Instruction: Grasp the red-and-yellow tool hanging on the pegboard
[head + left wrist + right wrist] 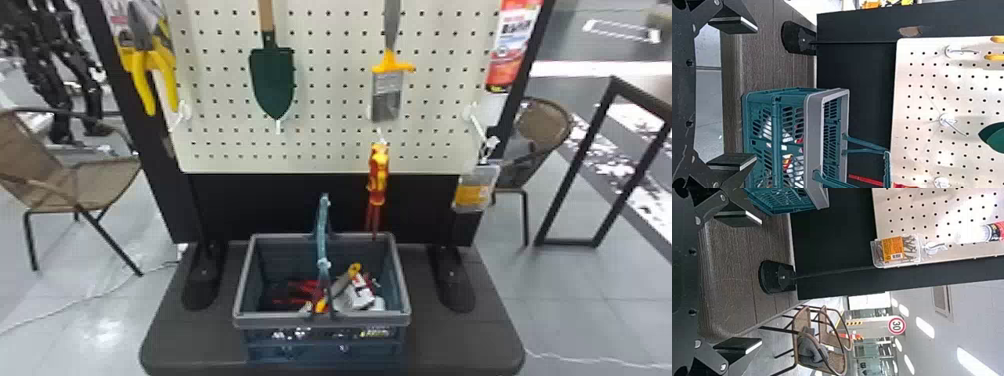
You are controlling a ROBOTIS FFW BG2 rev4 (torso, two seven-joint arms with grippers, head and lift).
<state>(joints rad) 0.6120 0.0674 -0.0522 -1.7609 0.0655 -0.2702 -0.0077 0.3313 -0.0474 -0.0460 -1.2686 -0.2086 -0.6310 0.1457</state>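
The red-and-yellow tool (377,187) is hanging upright from a white hook at the lower edge of the pegboard (330,125), its handle crossing onto the black panel below and its thin shaft pointing down at the far rim of the grey-rimmed basket (320,320). The board's stand is rising along the far edge of the bench (450,345), while the basket is sitting at the middle of the near edge, holding a jumble of red, yellow and white items with its teal handle raised. Higher on the board a green trowel (272,82) is hanging left of the tool's column, a brush (387,90) with a yellow collar is hanging just above the tool, and yellow-handled pliers (150,70) are dangling at the board's left edge. A clear packet (472,192) with an orange label is hanging toward the bench's right edge. The left claw (734,92) is hovering with its two flat fingers spread wide and gripping nothing, facing the basket's side wall and the board beyond. The right claw (738,280) is likewise standing open and empty over the bench top, looking toward the stand's black foot (775,277) and the packet — both claws are well apart from the tool
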